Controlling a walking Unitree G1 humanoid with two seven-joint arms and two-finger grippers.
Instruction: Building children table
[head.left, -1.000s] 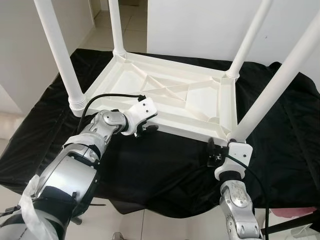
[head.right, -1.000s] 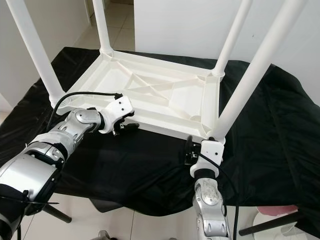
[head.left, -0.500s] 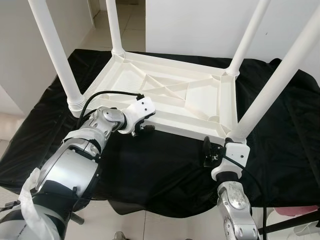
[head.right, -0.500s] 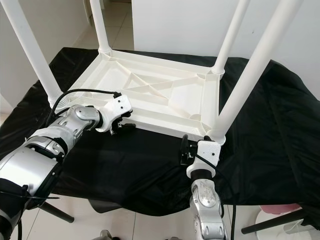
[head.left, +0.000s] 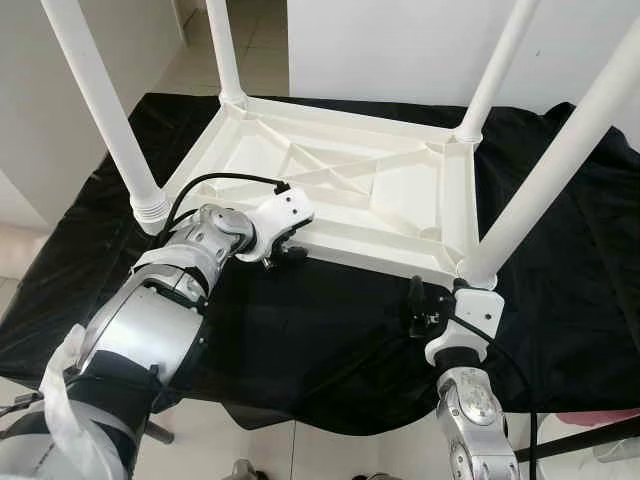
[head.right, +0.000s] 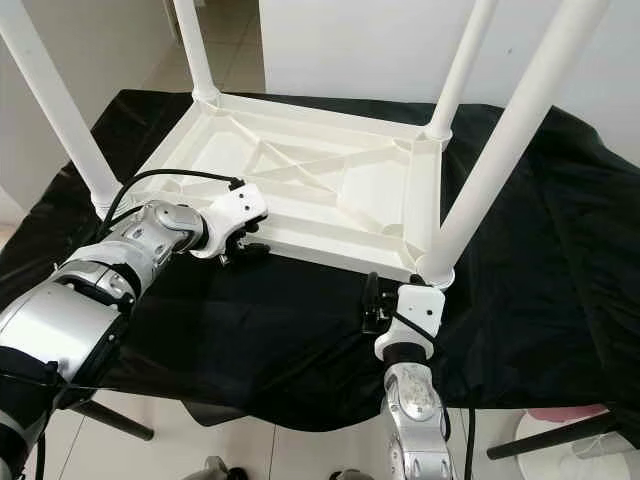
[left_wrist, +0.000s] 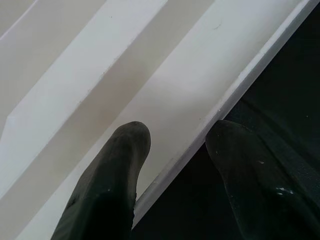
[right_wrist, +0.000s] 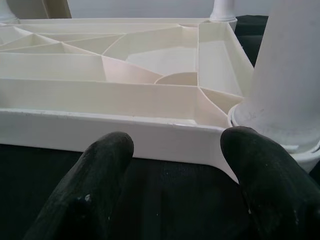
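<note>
Your white children's table lies upside down on the black cloth covering the tabletop, with all four legs pointing up. Your left claw sits at the table's near rim toward its left corner; the wrist view shows its fingers spread, one over the white rim and one over the cloth. Your right claw hovers just before the near right corner, beside the near right leg, with its fingers spread and nothing between them.
</note>
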